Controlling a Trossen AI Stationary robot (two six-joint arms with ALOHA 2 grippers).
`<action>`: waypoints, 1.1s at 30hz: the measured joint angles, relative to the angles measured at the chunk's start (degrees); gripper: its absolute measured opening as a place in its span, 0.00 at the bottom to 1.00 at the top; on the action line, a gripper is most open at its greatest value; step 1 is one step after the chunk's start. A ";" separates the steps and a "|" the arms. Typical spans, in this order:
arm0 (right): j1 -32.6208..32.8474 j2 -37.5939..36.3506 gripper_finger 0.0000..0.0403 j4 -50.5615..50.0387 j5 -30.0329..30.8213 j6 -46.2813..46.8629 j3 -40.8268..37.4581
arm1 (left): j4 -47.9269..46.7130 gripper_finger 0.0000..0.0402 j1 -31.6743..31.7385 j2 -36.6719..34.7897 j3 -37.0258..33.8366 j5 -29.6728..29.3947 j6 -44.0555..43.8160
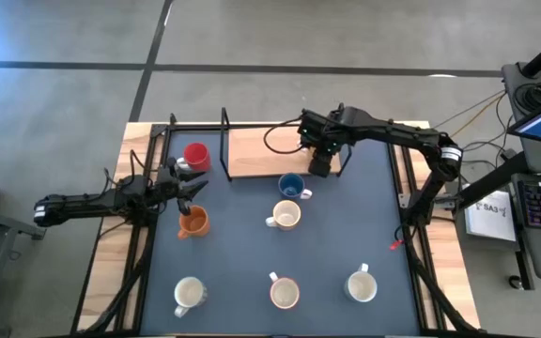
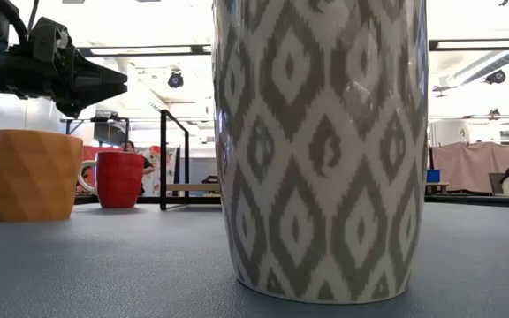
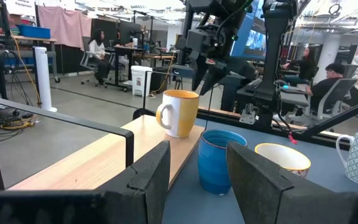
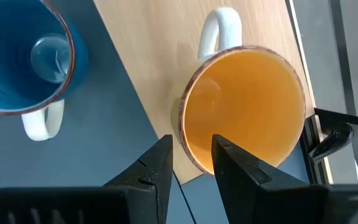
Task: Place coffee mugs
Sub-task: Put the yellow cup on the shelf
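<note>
Item, your right claw (image 4: 190,163): fingers parted slightly, straddling the rim of the white mug with yellow inside (image 4: 241,109), which stands on the wooden board (image 4: 160,56). Blue mug (image 4: 17,56) sits beside it. Left claw (image 3: 197,177): partly open, empty, near the orange mug (image 1: 193,222).

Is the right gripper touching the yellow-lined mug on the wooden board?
Cannot tell. In the right wrist view the right gripper straddles the mug's rim, hiding any contact.

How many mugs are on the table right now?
8, though the eighth is hidden overhead. High view shows seven: red mug, orange mug, blue mug, cream mug, three front white mugs. Yellow-lined mug sits under right gripper.
</note>
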 joint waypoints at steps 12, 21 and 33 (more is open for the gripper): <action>-0.04 4.75 0.23 1.55 0.06 -0.75 -0.22 | -0.01 0.35 0.00 0.00 0.00 0.00 0.00; -1.22 5.76 0.07 1.47 -0.11 -1.19 -0.22 | 0.00 0.35 0.00 0.01 0.00 0.01 0.00; -6.46 5.72 0.03 3.40 -0.02 -1.39 -0.24 | 0.00 0.35 0.00 0.02 0.00 0.00 0.00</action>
